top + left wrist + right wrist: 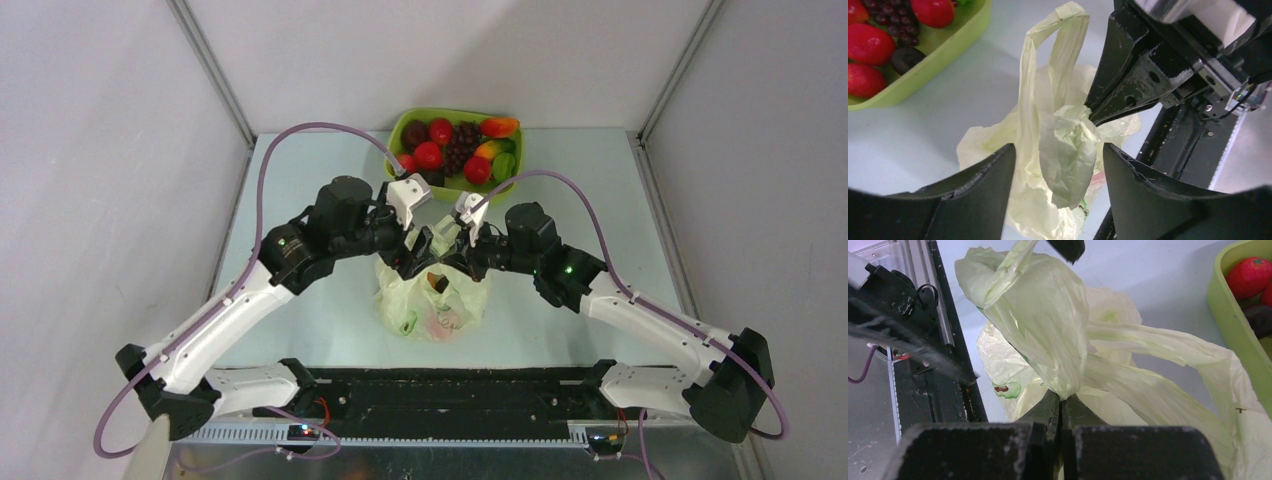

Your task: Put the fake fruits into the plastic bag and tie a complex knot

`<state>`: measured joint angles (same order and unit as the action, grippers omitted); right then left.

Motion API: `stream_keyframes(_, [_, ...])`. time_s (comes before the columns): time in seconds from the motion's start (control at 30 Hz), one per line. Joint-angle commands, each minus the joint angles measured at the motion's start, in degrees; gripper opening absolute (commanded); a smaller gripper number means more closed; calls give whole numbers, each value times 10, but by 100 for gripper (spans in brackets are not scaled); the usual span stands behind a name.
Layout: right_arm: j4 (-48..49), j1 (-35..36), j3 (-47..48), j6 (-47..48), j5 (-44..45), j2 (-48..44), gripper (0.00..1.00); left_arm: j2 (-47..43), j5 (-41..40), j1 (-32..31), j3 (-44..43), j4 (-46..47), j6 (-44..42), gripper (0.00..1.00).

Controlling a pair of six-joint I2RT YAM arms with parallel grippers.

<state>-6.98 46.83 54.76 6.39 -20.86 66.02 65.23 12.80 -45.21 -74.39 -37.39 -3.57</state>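
Pale worktop [300,200]; plastic bag [430,305] sits centre, near its front edge, btwn both arms. Lime tray [400,125] behind the bag holds fake fruits [440,130]. The right claw [1062,400] is pinched tight on bunched bag film; the left claw [1055,150] is spread wide either side of it, not gripping.

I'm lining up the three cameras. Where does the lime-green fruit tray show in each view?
Top external: the tray sits at the top centre of the picture.
Left wrist: the tray fills the upper-left corner, partly cut off.
Right wrist: the tray runs along the right edge, mostly its wall showing.
Shared landmark: the plastic bag, near the middle of all three views.
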Motion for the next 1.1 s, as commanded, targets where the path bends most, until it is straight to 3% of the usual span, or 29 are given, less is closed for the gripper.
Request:
stream_keyframes(0.0, [-7,3,26,16,-1,-11,0,12,22,-3,-36,24,-12,59])
stream_keyframes(0.13, [-20,0,25,17,6,-20,0,26,34,-3,-31,24,-21,12])
stream_keyframes(0.17, [-21,-4,23,15,2,-25,3,26,36,-3,-27,29,-21,7])
stream_keyframes(0.23, [-23,-12,24,7,-7,-35,33,22,36,-2,-16,43,-22,1])
stream_keyframes(0.3, [-26,-22,23,-6,-18,-51,52,15,33,-3,-3,60,-22,0])
stream_keyframes(0.37, [-28,-34,24,-23,-24,-70,63,9,33,-3,8,73,-24,0])
stream_keyframes(0.53, [-8,-102,24,-118,-32,-113,77,3,33,-3,24,88,-27,0])
stream_keyframes(0.67, [22,-158,24,-208,-47,-116,80,7,32,-3,25,88,-28,0])
stream_keyframes(0.83, [42,-178,34,-245,-49,-82,80,6,30,-3,32,95,-30,0])
stream_keyframes(1.07, [110,-185,45,-294,-87,-34,70,5,24,-3,40,103,-31,0])
